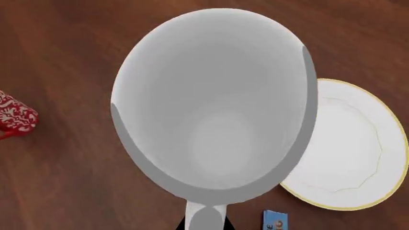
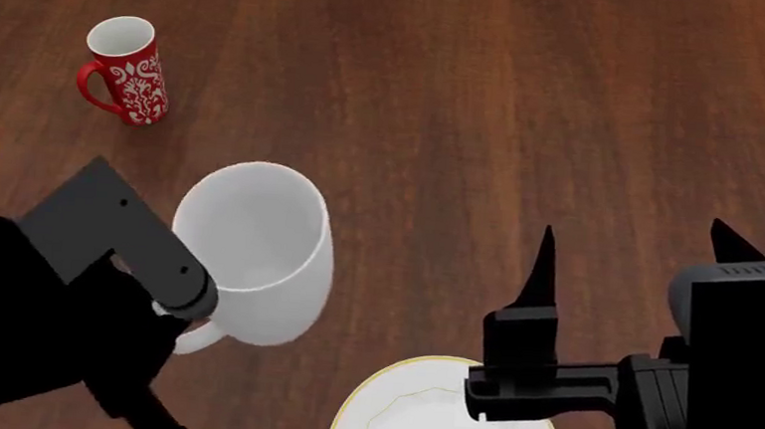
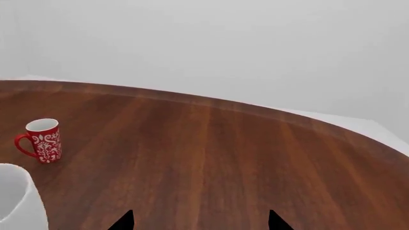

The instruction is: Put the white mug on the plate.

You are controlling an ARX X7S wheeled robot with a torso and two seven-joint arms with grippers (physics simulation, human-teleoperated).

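Note:
The white mug point(image 2: 254, 252) is large and plain, with its mouth facing up. My left gripper point(image 2: 187, 324) is shut on its loop handle point(image 1: 206, 218). The mug fills the left wrist view point(image 1: 214, 105), where the jaws show only as black slivers on both sides of the handle. The plate point(image 2: 410, 416), white with a gold rim, lies at the near edge of the head view, to the right of the mug; in the left wrist view the plate point(image 1: 348, 143) is beside the mug. My right gripper point(image 2: 634, 235) is open and empty to the right of the plate. Its fingertips point(image 3: 124, 221) are wide apart.
A red mug with a white floral pattern point(image 2: 125, 69) stands at the far left of the wooden table point(image 2: 495, 112). It also shows in the right wrist view point(image 3: 41, 140) and the left wrist view point(image 1: 16, 117). A small blue item point(image 1: 275, 220) lies near the plate.

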